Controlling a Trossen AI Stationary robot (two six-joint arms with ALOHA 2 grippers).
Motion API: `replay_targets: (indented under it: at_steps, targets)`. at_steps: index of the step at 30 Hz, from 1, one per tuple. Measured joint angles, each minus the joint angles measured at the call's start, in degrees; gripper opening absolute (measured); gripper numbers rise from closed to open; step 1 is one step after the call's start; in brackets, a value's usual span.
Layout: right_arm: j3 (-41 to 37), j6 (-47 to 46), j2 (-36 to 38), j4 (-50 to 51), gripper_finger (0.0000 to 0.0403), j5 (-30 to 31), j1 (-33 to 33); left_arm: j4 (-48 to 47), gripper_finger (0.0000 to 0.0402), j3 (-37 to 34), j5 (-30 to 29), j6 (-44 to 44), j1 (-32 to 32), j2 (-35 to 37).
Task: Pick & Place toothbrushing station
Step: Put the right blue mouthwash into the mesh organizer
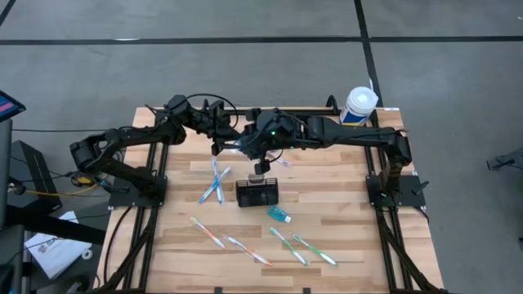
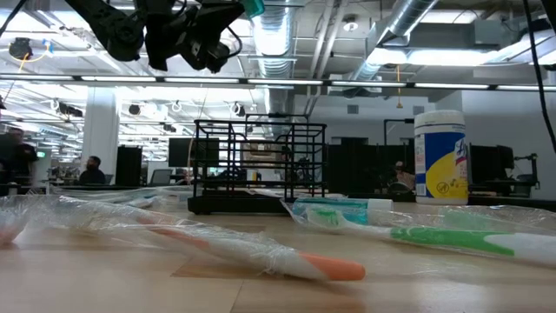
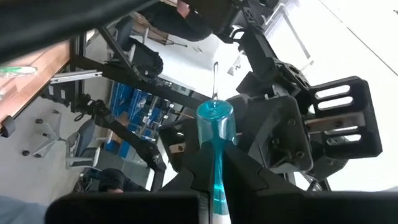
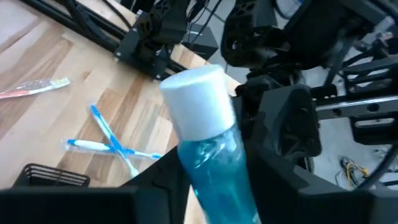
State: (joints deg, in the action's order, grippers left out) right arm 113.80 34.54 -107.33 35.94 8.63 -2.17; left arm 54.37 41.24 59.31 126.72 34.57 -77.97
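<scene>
The toothbrushing station (image 1: 257,193) stands mid-table, toothbrushes lying around it, no lettering legible. Above its far side both grippers meet over a blue tube: the left gripper (image 3: 214,186) is clenched on the blue tube (image 3: 216,158), and the right gripper (image 4: 214,180) grasps its white-capped end

We see both arms reaching in from the table's two sides and meeting over the far middle of it, raised well above the surface. The left gripper (image 1: 231,140) points right toward the other arm, its fingers (image 3: 205,180) pressed tight together on a blue bottle. The right gripper (image 1: 258,155) sits just beside it, wrist bent so it points down and toward the left arm, its fingers (image 4: 161,180) on either side of the same blue bottle with a white cap.
</scene>
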Motion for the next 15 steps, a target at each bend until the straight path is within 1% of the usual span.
replay_targets:
  at_steps: [6, 9, 11, 13, 15]
  targets:
    - [0.01, 0.41, -0.02, -0.20, 0.0074, 0.29, 0.13, -0.39, 0.0011, -0.08, 0.21, -0.02, -0.04, -0.04]
    - [0.01, 0.44, -0.02, -0.90, 0.0057, 0.37, 0.14, -0.25, 0.0011, -0.09, 0.43, -0.24, -0.04, -0.02]
    - [-0.01, 0.43, -0.02, -1.31, 0.0056, 0.47, 0.00, -0.20, 0.0011, -0.08, -0.21, -1.06, -0.02, 0.01]
    - [0.22, 0.42, 0.64, -0.89, 0.0056, 0.58, -0.05, -0.15, 0.0011, -0.08, -2.58, -4.45, 0.19, 0.02]
    - [0.92, 0.33, 0.98, -1.12, 0.0056, 0.28, -0.15, 0.18, 0.0011, 0.03, -6.22, -10.76, 0.98, 0.15]
